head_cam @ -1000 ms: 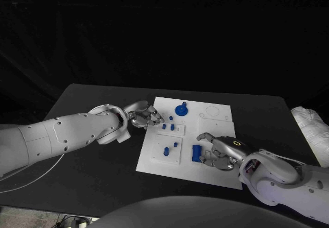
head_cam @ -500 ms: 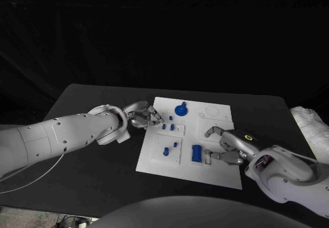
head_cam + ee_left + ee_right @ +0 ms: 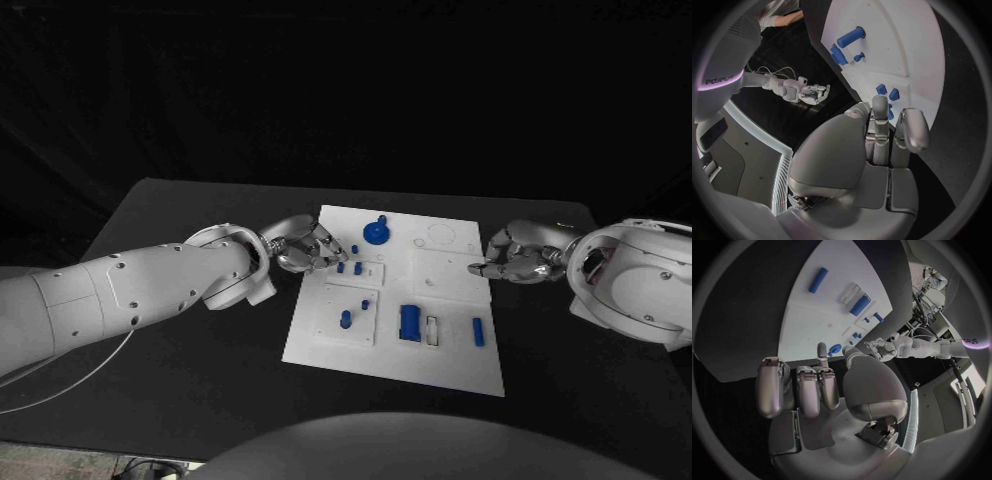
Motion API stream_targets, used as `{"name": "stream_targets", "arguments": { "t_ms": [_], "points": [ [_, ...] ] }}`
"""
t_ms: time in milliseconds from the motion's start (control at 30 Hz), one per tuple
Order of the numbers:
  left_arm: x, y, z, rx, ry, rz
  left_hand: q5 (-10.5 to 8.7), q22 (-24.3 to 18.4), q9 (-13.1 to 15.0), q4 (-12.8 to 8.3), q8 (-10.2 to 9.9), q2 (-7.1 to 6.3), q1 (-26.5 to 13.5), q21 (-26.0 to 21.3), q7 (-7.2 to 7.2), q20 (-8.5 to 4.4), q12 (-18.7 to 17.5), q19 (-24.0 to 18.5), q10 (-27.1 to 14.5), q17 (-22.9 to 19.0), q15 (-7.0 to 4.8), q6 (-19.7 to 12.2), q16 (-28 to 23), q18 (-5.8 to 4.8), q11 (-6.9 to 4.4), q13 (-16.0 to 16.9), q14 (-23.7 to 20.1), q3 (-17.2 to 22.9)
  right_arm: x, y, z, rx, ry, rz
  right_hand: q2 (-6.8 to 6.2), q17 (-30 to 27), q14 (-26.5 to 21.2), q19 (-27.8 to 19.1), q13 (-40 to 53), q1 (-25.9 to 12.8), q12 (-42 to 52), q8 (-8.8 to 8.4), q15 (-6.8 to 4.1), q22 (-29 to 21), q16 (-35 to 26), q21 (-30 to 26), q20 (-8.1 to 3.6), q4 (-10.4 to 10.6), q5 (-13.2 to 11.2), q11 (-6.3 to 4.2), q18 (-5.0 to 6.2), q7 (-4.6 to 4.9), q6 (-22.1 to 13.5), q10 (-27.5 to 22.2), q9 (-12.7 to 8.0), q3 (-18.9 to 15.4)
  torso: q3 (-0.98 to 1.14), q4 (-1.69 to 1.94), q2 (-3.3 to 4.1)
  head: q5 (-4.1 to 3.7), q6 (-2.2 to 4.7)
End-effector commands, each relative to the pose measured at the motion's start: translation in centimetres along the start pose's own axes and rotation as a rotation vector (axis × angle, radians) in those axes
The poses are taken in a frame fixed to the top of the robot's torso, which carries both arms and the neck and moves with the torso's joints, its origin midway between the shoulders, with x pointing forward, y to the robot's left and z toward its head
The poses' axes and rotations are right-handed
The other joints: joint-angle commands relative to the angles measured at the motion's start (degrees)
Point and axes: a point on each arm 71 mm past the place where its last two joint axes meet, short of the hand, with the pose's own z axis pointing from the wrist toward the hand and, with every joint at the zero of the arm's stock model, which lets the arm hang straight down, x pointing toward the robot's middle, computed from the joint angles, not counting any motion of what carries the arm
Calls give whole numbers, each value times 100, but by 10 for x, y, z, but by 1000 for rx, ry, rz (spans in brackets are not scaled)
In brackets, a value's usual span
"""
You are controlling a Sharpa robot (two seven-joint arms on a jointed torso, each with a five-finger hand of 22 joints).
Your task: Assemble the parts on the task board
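My left hand (image 3: pixel 300 245) hovers at the left edge of the board (image 3: pixel 447 352), fingers curled in beside two small blue pegs (image 3: pixel 348 268); I cannot tell if they pinch anything. My right hand (image 3: pixel 516 256) hovers at the board's right edge, fingers curled inward, nothing visible in them. The white board lies in the middle of the black table (image 3: pixel 173 330). On it are a round blue knob (image 3: pixel 378 233) near the far edge, a blue block (image 3: pixel 410 322) near the front, a thin blue bar (image 3: pixel 479 332) beside it, and a short blue piece (image 3: pixel 346 320) on the left.
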Motion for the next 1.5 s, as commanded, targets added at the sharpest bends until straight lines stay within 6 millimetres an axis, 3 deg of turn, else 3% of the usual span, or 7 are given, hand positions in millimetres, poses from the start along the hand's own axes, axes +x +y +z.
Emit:
{"name": "stream_targets", "arguments": {
  "t_ms": [33,133,267,433,867,1100,1500],
  "points": [
    [1,-4,3,16,-4,2,34,935,6,2,39,-48,-12,-25,30,18,-28,-41,42,-5,-1,10,-30,76,17,-2,-51,22,8,-13,4,156,222,-118,0,1509,589,-2,1507,-39,22,-204,-69,1091,20,8,-72,-22,51,-85,-72,-38,229,596,12,19,-15,5,-8,-25,-1],
    [2,-5,3,18,-2,2,34,935,6,2,40,-49,-13,-28,31,19,-28,-43,44,-5,0,11,-31,77,18,-2,-52,26,6,-16,11,190,268,-142,30,1509,589,-25,1507,-91,22,-429,-106,1076,20,-38,-108,-10,1,-119,-63,-72,478,596,32,36,-27,12,-16,-27,-1],
    [2,-5,3,18,-2,1,34,935,8,3,44,-53,-16,-28,34,21,-28,-43,53,-16,2,17,-38,77,21,-1,-59,35,4,-16,20,208,297,-151,60,1509,589,-36,1507,-93,22,-599,-127,1068,20,-63,-127,-35,-2,-131,-58,-98,646,596,27,70,-8,4,-5,-10,-1],
    [2,-5,3,16,0,1,34,934,9,3,47,-54,-17,-29,34,21,-28,-43,55,-16,2,21,-39,77,22,-1,-59,38,5,-10,28,204,316,-135,63,1509,589,-39,1507,-7,22,-892,-158,1064,20,-79,-161,-165,53,-165,-55,-132,902,596,-4,166,-17,4,-7,-43,-1],
    [3,-5,3,19,2,0,34,934,12,3,55,-60,-22,-30,37,24,-27,-45,69,-22,5,33,-43,77,27,0,-63,51,22,-4,41,205,356,-81,39,1509,589,-48,1507,-19,22,-1378,-134,1055,20,-116,-148,-289,-161,-121,-52,-72,939,596,-88,254,-15,6,-12,-35,-1],
    [2,-4,0,16,-2,0,34,934,12,3,55,-60,-22,-30,37,24,-27,-45,69,-22,5,33,-43,77,27,0,-63,51,40,-5,45,208,393,-63,35,1509,589,-74,1507,-15,22,-1476,-118,1036,20,-181,-136,-327,-189,-111,-39,-61,956,596,-110,272,-16,5,-11,-16,-1],
    [2,-4,1,15,2,-1,34,934,12,3,55,-60,-22,-30,37,24,-27,-45,69,-22,5,33,-43,77,27,0,-63,51,51,-5,46,211,405,-89,54,1509,589,-90,1507,-58,22,-1563,-113,1021,20,-230,-122,-353,-266,-119,-28,-75,1090,596,-105,288,-18,1,-13,-33,-1]
  ]
}}
